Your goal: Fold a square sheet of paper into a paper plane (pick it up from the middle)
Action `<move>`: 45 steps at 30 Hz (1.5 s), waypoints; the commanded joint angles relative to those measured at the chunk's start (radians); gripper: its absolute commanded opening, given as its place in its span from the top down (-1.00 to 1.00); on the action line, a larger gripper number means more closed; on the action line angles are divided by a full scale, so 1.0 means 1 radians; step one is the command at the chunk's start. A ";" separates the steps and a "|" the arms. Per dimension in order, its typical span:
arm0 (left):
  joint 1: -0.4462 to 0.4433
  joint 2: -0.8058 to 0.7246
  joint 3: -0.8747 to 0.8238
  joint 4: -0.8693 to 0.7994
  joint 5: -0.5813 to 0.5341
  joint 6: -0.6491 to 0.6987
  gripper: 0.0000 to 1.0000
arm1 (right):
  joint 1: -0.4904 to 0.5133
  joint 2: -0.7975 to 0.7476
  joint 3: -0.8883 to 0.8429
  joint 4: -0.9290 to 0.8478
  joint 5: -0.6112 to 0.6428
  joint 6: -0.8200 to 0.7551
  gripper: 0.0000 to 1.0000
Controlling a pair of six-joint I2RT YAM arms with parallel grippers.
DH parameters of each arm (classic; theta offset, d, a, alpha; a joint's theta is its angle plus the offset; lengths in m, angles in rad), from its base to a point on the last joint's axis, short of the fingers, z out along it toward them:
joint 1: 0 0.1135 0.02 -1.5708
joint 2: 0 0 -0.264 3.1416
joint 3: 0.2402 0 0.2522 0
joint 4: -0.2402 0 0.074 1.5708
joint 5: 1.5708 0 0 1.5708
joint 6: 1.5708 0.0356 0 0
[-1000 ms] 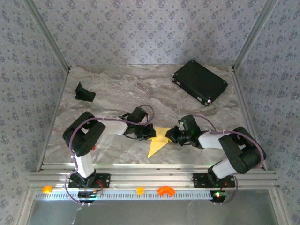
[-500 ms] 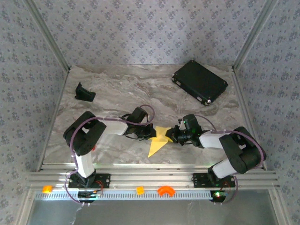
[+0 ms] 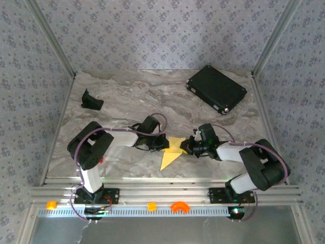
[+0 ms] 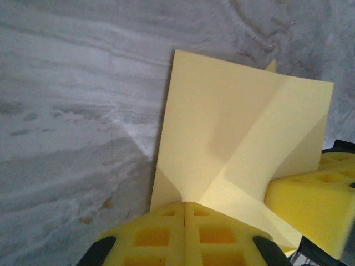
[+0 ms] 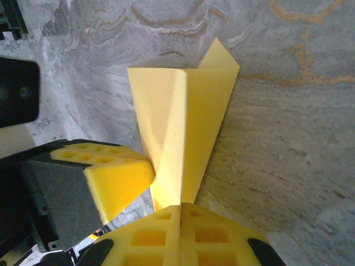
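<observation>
The square sheet of paper (image 3: pixel 171 151), already creased into a pointed, half-folded shape, sits on the marble table (image 3: pixel 152 96) near its front edge, between the two arms and well apart from the black case (image 3: pixel 217 89). The left gripper (image 3: pixel 163 144) is clamped on its left side and the right gripper (image 3: pixel 185 148) on its right, pads pressed together over the paper. This looks like a mid-fold step; next, the flaps probably need bringing together along the centre crease, gently, without tearing
</observation>
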 commanded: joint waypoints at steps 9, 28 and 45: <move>-0.137 -0.200 0.005 -0.167 -0.281 0.244 0.65 | -0.030 -0.062 0.018 -0.063 0.057 0.041 0.96; -0.491 -0.124 0.090 -0.363 -0.804 0.485 0.01 | -0.056 -0.065 0.005 -0.041 0.057 0.110 0.98; -0.566 0.050 0.234 -0.508 -0.994 0.523 0.03 | -0.056 -0.063 0.010 -0.041 0.057 0.119 0.99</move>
